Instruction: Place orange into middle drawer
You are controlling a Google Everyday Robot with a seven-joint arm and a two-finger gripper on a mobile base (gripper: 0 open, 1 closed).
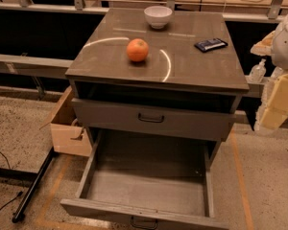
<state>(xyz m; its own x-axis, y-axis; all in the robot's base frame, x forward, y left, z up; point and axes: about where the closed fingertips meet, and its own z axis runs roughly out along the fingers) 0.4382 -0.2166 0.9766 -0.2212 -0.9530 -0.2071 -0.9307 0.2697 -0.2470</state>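
We see the orange on the cabinet top, in front of the white bowl, near a dark packet with unreadable print. The middle drawer stands pulled out at the cabinet's base. The gripper hangs beside the cabinet's right edge; it is open.

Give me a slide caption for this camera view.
An orange on the cabinet, middle drawer open and bare below, gripper at the right edge.
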